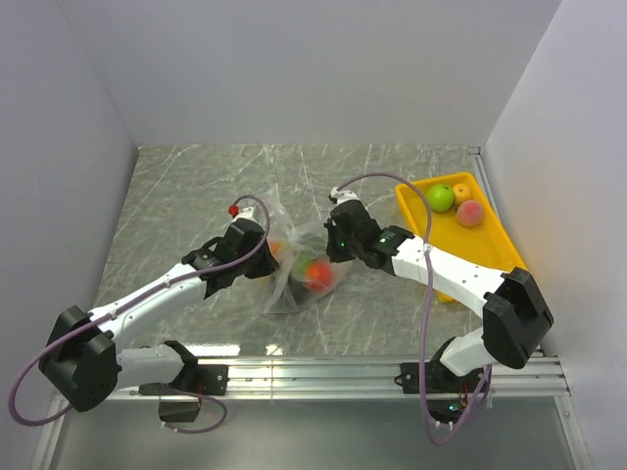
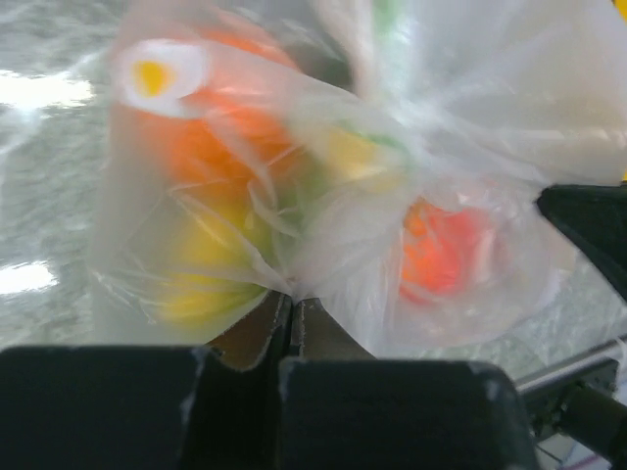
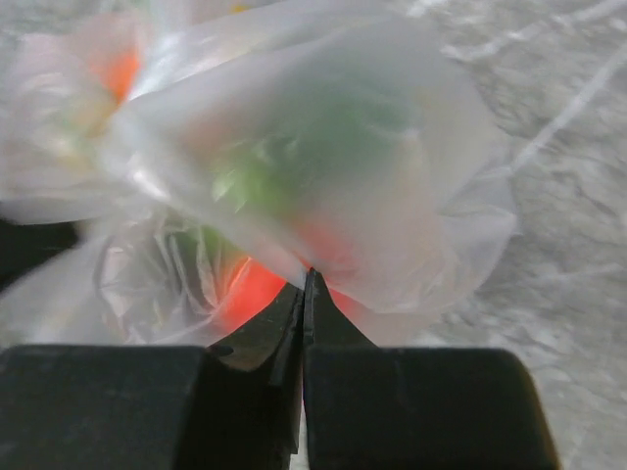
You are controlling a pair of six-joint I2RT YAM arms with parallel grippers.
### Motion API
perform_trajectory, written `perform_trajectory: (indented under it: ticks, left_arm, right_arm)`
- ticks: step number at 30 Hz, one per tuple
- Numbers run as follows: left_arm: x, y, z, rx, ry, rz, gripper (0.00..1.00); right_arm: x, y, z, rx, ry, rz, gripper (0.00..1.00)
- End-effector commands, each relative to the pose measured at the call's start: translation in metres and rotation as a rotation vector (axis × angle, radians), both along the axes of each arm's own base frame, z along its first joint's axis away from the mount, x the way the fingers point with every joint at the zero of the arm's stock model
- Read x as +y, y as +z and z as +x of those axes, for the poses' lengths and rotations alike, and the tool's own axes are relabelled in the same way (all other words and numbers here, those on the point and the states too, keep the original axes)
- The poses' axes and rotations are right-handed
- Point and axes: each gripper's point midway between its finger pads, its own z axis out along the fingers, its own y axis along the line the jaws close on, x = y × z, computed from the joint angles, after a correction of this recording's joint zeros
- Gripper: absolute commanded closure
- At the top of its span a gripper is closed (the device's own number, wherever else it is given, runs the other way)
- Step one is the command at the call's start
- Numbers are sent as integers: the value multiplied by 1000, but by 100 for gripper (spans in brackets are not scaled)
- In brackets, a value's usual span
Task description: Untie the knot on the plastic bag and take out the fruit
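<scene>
The clear crinkly plastic bag lies mid-table with red, orange, yellow and green fruit inside. My left gripper is shut on the bag's film at its left side; the left wrist view shows the film pinched at my closed fingertips. My right gripper is shut on the film at the bag's right side; the right wrist view shows the bag pinched at its tips. A bunched gather of film shows between the fruits; I cannot tell whether it is the knot.
A yellow tray stands at the right with a green apple, an orange fruit and a pink peach in it. White walls close in both sides and the back. A metal rail runs along the near edge.
</scene>
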Motion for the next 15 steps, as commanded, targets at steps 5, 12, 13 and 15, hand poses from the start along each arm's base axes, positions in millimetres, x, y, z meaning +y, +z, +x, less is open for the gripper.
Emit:
perform_trajectory:
  ticks: [5,12,13,15]
  left_arm:
    - [82,-12,-4,-16,265,75,99]
    - [93,8,-6,-104,250,-53,99]
    - [88,15,-4,-130,222,-75,99]
    - [79,21,-6,-143,157,-91,99]
  right_arm:
    - [-132,-22,22,34,-435,-16,100]
    - [-127,-13,-8,38,-313,88,88]
    - [-122,0,-8,7,-286,95,64]
    - [-111,27,-18,-81,-200,66,43]
